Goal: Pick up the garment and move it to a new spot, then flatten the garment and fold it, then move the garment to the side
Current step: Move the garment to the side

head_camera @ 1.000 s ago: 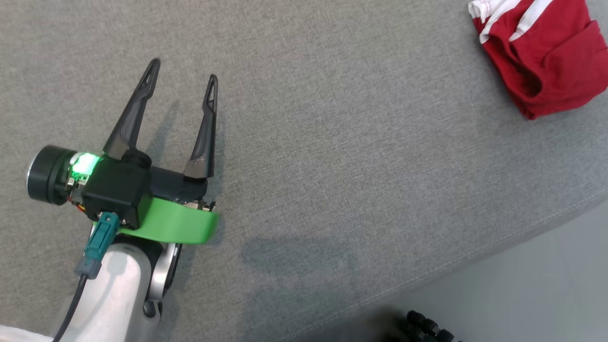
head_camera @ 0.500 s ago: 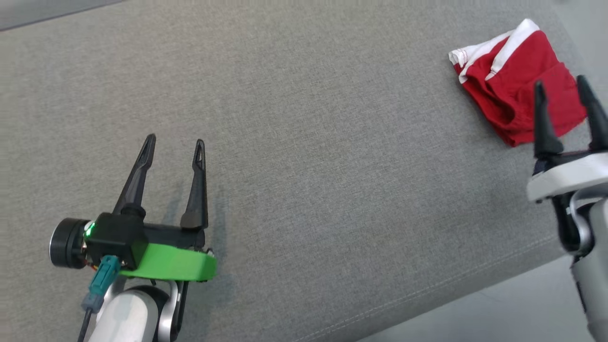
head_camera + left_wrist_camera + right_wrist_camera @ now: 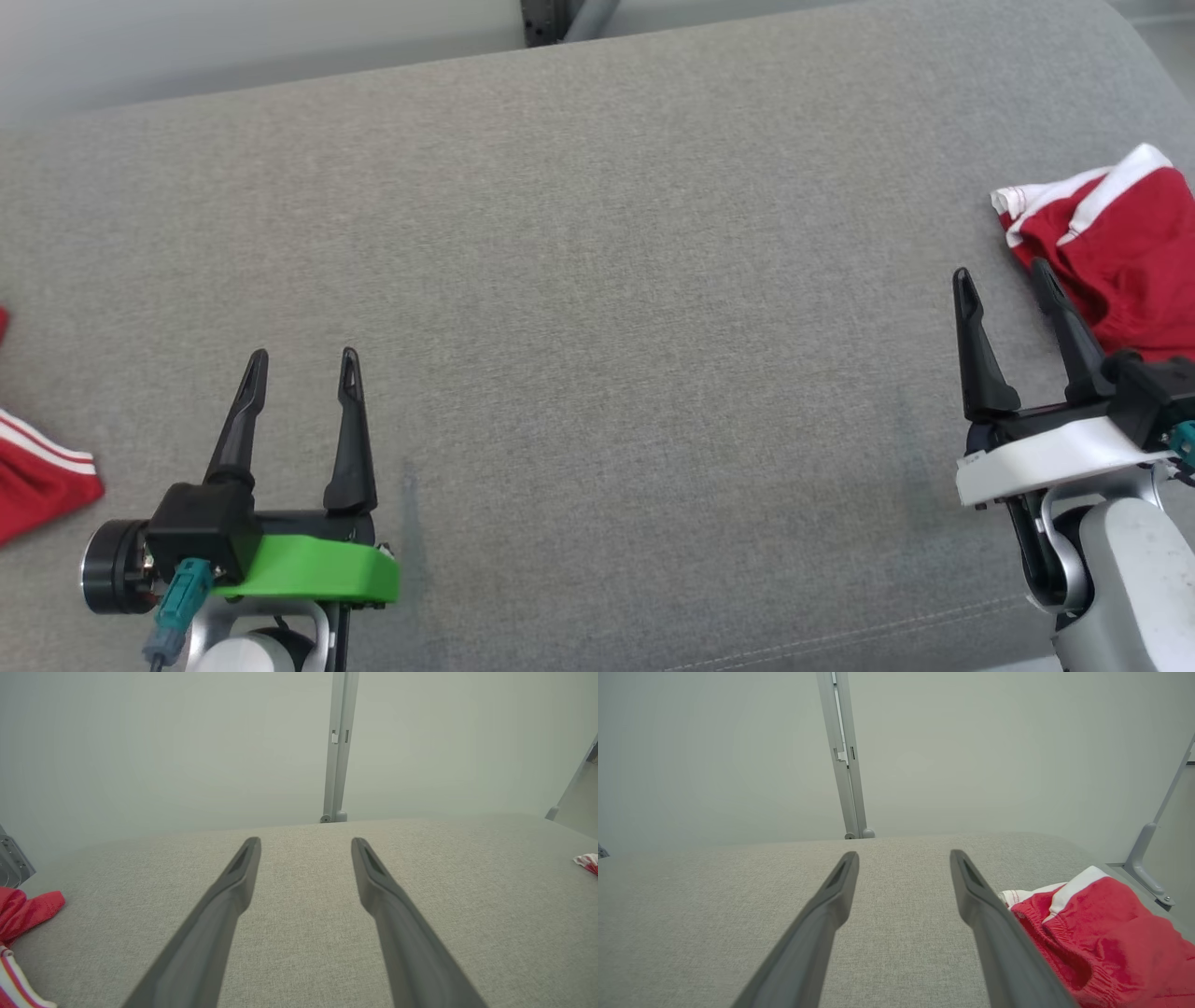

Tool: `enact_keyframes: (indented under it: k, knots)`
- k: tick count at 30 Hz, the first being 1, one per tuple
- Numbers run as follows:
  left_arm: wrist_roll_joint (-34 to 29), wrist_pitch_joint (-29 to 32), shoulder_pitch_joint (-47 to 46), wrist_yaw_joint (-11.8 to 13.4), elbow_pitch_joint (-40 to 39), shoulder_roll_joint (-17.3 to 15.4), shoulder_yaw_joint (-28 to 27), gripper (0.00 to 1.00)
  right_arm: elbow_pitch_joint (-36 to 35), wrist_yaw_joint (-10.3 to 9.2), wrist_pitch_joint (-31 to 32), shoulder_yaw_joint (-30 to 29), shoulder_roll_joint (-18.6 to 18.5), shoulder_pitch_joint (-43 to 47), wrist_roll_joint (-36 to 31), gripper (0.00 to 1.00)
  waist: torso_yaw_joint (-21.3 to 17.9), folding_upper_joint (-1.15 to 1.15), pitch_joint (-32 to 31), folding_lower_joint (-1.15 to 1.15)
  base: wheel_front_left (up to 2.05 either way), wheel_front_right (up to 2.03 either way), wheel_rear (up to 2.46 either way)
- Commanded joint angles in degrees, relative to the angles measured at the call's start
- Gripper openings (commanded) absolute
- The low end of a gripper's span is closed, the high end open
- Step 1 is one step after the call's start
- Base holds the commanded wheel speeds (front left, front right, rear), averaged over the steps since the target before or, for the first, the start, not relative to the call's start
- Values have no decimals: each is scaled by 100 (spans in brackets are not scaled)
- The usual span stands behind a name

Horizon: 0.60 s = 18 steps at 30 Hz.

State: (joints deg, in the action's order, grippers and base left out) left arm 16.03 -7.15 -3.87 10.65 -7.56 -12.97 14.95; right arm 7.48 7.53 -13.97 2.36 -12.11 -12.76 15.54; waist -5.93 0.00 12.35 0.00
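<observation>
Over the grey cushion (image 3: pixel 607 280), left claw (image 3: pixel 303 355) and right claw (image 3: pixel 1001 269) hang spread, empty — red-and-white shorts (image 3: pixel 1134 266) lie just beside the right one.

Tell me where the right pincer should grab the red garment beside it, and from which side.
Likely the bunched white edge of the red garment, nearest the right pincer. Come from above on its left: that edge looks raised off the grey cushion, easy to pinch.
</observation>
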Motion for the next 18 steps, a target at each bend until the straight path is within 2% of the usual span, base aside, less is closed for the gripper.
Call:
enact_keyframes:
  k: [1,8,18]
  knots:
    - [56,-30,103,57,-8,-15,-36,100,-53,-8,30,-38,23,125,-62,100,400,0,-351,0,0,0,0]
    - [181,-87,414,8,7,-128,-120,100,-336,-8,213,-160,144,632,-198,100,677,0,-666,0,0,0,0]
    - [327,-81,756,-122,182,-213,-16,100,-667,-8,388,-323,255,1264,-264,100,616,0,-1082,0,0,0,0]
